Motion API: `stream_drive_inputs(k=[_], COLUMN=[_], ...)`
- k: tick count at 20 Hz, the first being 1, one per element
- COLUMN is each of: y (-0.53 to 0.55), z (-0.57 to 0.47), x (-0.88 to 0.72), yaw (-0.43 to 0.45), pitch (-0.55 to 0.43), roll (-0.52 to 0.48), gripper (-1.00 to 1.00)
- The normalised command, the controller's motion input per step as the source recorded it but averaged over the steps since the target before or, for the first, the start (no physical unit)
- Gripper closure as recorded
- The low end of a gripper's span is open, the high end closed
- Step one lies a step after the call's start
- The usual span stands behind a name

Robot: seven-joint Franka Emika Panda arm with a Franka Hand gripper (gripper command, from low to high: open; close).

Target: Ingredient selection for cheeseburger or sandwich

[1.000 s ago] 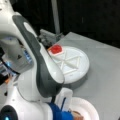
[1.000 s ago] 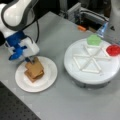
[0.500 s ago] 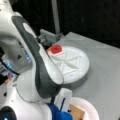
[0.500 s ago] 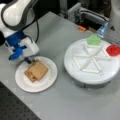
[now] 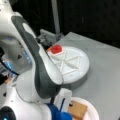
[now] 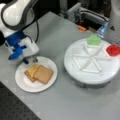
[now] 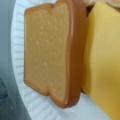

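In a front view the sandwich [image 6: 39, 74] lies on a white plate [image 6: 23, 83] at the lower left. It is a tan toast square [image 6: 43, 74] lying flat on top, a yellow cheese square [image 6: 32, 70] sticking out to its left, and a second toast edge below. My gripper [image 6: 29, 60] hangs open over the plate's upper-left rim, just clear of the stack, with nothing between its fingers. The wrist view looks at a slant on the top toast [image 7: 50, 55], the cheese [image 7: 102, 62] and the plate [image 7: 25, 82]. In a front view the arm hides part of the sandwich.
A round white divided tray [image 6: 91, 72] stands at the right with a green lettuce piece [image 6: 94, 40] and a red disc [image 6: 113, 50] at its far side; the tray [image 5: 75, 65] and the red disc [image 5: 56, 49] also show in a front view. Dark equipment lines the back edge.
The top toast, held tilted over the plate one second ago, now lies flat on the cheese. The gripper has let go of it.
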Motion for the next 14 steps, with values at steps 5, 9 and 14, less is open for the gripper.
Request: stream_drive_inputs(k=[5, 9, 14], y=[-0.25, -0.15, 0.04], z=[0.09, 0.21, 0.3], x=[0.25, 0.17, 0.06], yaw=[0.133, 0.064, -0.112], pitch=[0.017, 0.077, 0.155], roll=[0.232, 0.123, -0.331], gripper=[-1.0, -1.0, -1.0])
